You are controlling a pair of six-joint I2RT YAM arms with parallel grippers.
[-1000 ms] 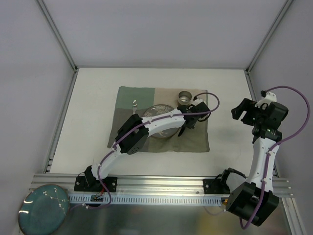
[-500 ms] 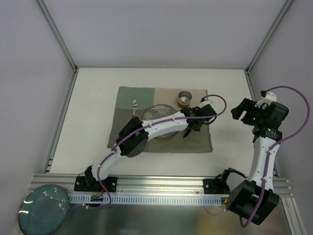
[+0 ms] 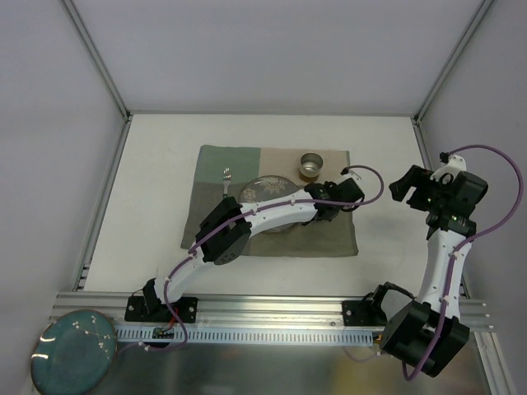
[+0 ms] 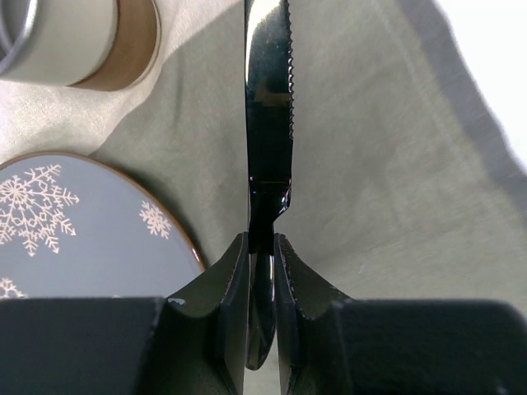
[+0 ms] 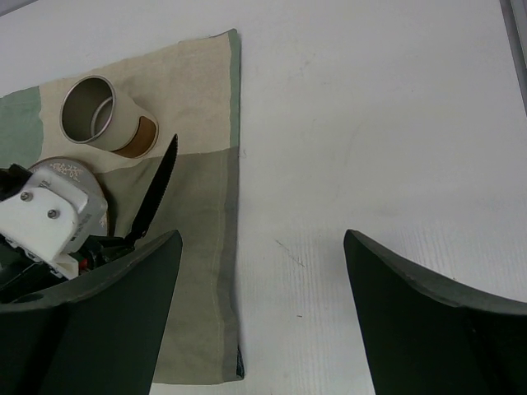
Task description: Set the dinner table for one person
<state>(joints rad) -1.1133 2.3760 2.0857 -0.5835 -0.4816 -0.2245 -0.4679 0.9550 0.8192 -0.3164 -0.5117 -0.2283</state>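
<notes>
My left gripper (image 4: 262,239) is shut on the handle of a black serrated knife (image 4: 270,107). The blade points away from the wrist, low over the right part of the green-and-beige mat (image 3: 222,160). Left of the blade lies a dark plate with snowflakes (image 4: 74,222), and a grey cup (image 4: 74,37) stands beyond it. A fork (image 3: 226,175) lies on the mat left of the plate (image 3: 265,188). Over the bare dinner table (image 3: 156,197) right of the mat, my right gripper (image 5: 262,239) hangs open and holds nothing.
A second snowflake plate (image 3: 74,350) sits off the table at the bottom left, beside the left arm's base. Aluminium frame bars (image 3: 103,206) edge the tabletop. The left arm (image 3: 247,218) stretches over the plate and mat.
My left gripper has carried the knife slightly to the right, over the right part of the mat. The right arm has barely moved.
</notes>
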